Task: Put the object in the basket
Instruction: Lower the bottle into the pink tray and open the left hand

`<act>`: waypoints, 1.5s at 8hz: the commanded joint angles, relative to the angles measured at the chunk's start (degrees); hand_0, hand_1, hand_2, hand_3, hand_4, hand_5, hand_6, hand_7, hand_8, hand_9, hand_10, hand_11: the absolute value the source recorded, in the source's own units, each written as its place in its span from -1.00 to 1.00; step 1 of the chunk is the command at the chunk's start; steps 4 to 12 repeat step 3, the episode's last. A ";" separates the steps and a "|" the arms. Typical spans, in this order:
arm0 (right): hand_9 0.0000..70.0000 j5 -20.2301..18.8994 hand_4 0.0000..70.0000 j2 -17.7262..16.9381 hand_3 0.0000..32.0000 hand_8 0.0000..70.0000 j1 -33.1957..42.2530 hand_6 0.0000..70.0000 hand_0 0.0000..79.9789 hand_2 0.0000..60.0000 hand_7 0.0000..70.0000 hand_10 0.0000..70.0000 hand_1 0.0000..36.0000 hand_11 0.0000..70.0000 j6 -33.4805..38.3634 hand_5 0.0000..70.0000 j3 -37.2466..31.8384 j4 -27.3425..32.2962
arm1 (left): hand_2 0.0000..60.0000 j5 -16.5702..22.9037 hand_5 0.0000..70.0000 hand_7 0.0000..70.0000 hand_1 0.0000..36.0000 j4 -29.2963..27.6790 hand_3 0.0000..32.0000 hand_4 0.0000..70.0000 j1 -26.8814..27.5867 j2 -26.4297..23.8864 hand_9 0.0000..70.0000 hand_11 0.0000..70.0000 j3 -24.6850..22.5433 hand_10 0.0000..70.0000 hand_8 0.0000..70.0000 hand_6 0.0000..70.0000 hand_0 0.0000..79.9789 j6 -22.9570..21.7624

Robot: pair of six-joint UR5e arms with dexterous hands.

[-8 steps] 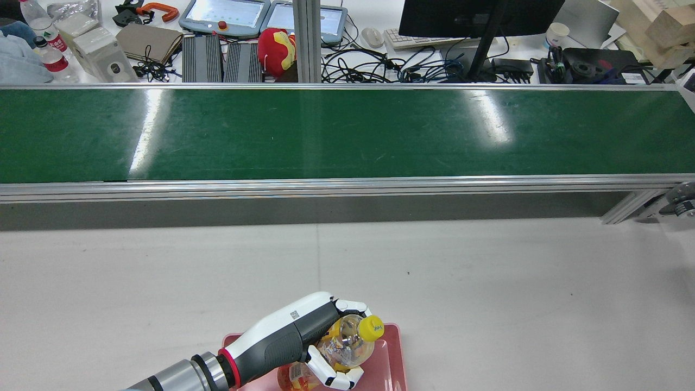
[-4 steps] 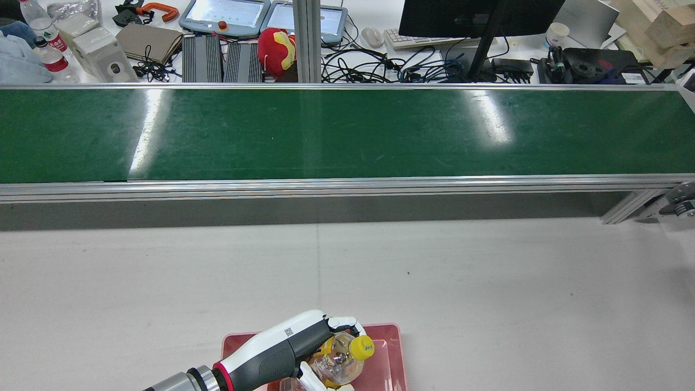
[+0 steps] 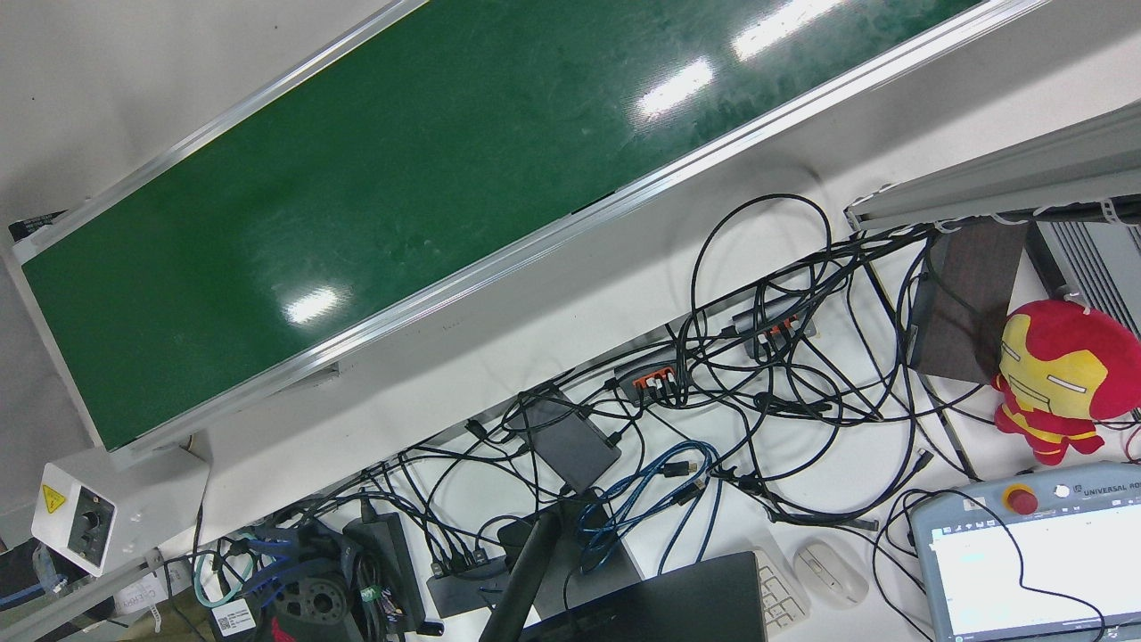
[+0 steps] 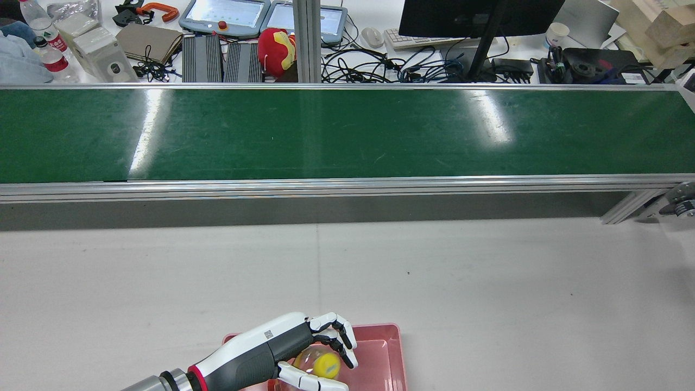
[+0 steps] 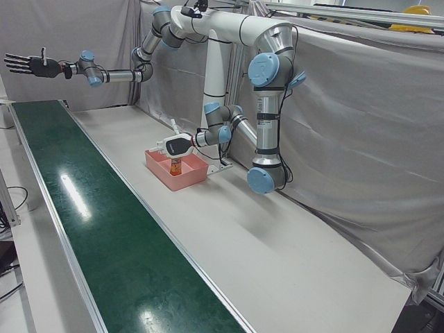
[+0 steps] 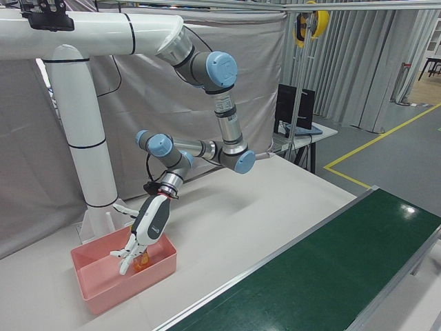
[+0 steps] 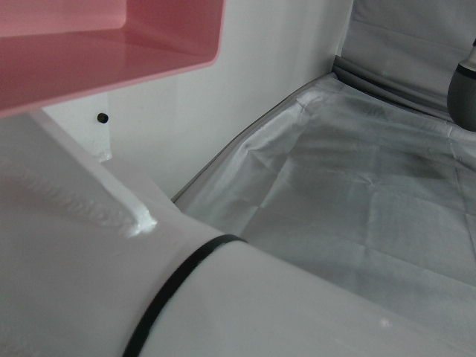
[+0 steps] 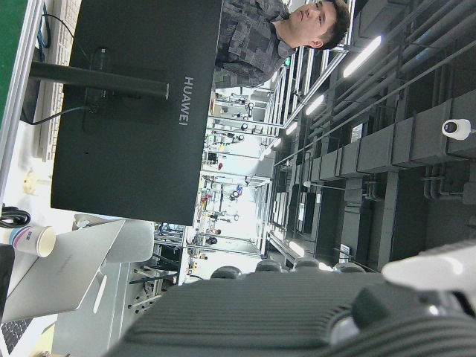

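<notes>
Released, clear yellow-capped bottle [image 4: 317,364] lies in glossy pink basket [image 4: 388,353] (left hand [image 4: 304,347] fingers [image 4: 339,328] spread).

The bottle [image 4: 317,365] lies mostly hidden beneath the left hand [image 4: 304,347], and the basket's [image 4: 383,353] near side is cut off by the rear view's bottom edge.

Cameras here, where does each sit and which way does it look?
Front view: overhead, looking down on the green belt and cabled desk; no arm.
Rear view: high behind the arms, facing the belt; left hand over the pink basket.
Left-front view: a front corner, along the belt; both arms, right hand raised.
Right-front view: other front corner; left arm only.
Left hand view: hand-mounted, sees the basket's corner.
Right hand view: hand-mounted, facing a monitor.
Shared: rear and both corner views show the basket.
</notes>
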 commanded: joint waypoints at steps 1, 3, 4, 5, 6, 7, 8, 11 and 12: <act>-1.00 -0.02 -1.00 0.00 -1.00 -1.00 0.00 -1.00 -1.00 -1.00 -1.00 -1.00 -1.00 -1.00 0.00 -1.00 0.00 0.00 | -1.00 -0.11 -0.30 -0.95 -1.00 -0.89 -1.00 -0.90 -0.05 1.21 -0.60 -0.50 -1.59 -0.63 -0.67 -1.00 -1.00 0.02; -1.00 -0.02 -1.00 0.00 -1.00 -1.00 0.00 -1.00 -1.00 -1.00 -1.00 -1.00 -1.00 -1.00 0.00 -1.00 0.00 0.00 | -1.00 -0.11 -0.32 -0.97 -1.00 -0.89 -1.00 -0.95 -0.22 1.21 -0.65 -0.63 -2.81 -0.72 -0.71 -1.00 -1.00 -0.16; -1.00 -0.02 -1.00 0.00 -1.00 -1.00 0.00 -1.00 -1.00 -1.00 -1.00 -1.00 -1.00 -1.00 0.00 -1.00 0.00 0.00 | -1.00 -0.11 -0.32 -0.97 -1.00 -0.89 -1.00 -0.95 -0.22 1.21 -0.65 -0.63 -2.81 -0.72 -0.71 -1.00 -1.00 -0.16; -1.00 -0.02 -1.00 0.00 -1.00 -1.00 0.00 -1.00 -1.00 -1.00 -1.00 -1.00 -1.00 -1.00 0.00 -1.00 0.00 0.00 | -1.00 -0.11 -0.32 -0.97 -1.00 -0.89 -1.00 -0.95 -0.22 1.21 -0.65 -0.63 -2.81 -0.72 -0.71 -1.00 -1.00 -0.16; -1.00 -0.02 -1.00 0.00 -1.00 -1.00 0.00 -1.00 -1.00 -1.00 -1.00 -1.00 -1.00 -1.00 0.00 -1.00 0.00 0.00 | -1.00 -0.11 -0.32 -0.97 -1.00 -0.89 -1.00 -0.95 -0.22 1.21 -0.65 -0.63 -2.81 -0.72 -0.71 -1.00 -1.00 -0.16; -1.00 -0.02 -1.00 0.00 -1.00 -1.00 0.00 -1.00 -1.00 -1.00 -1.00 -1.00 -1.00 -1.00 0.00 -1.00 0.00 0.00 | -1.00 -0.11 -0.32 -0.97 -1.00 -0.89 -1.00 -0.95 -0.22 1.21 -0.65 -0.63 -2.81 -0.72 -0.71 -1.00 -1.00 -0.16; -1.00 -0.02 -1.00 0.00 -1.00 -1.00 0.00 -1.00 -1.00 -1.00 -1.00 -1.00 -1.00 -1.00 0.00 -1.00 0.00 0.00 | -1.00 -0.11 -0.32 -0.97 -1.00 -0.89 -1.00 -0.95 -0.22 1.21 -0.65 -0.63 -2.81 -0.72 -0.71 -1.00 -1.00 -0.16; -1.00 -0.02 -1.00 0.00 -1.00 -1.00 0.00 -1.00 -1.00 -1.00 -1.00 -1.00 -1.00 -1.00 0.00 -1.00 0.00 0.00 | -1.00 -0.11 -0.32 -0.97 -1.00 -0.89 -1.00 -0.95 -0.22 1.21 -0.65 -0.63 -2.81 -0.72 -0.71 -1.00 -1.00 -0.16; -1.00 -0.02 -1.00 0.00 -1.00 -1.00 0.00 -1.00 -1.00 -1.00 -1.00 -1.00 -1.00 -1.00 0.00 -1.00 0.00 0.00 | -1.00 -0.11 -0.32 -0.97 -1.00 -0.89 -1.00 -0.95 -0.22 1.21 -0.65 -0.63 -2.81 -0.72 -0.71 -1.00 -1.00 -0.16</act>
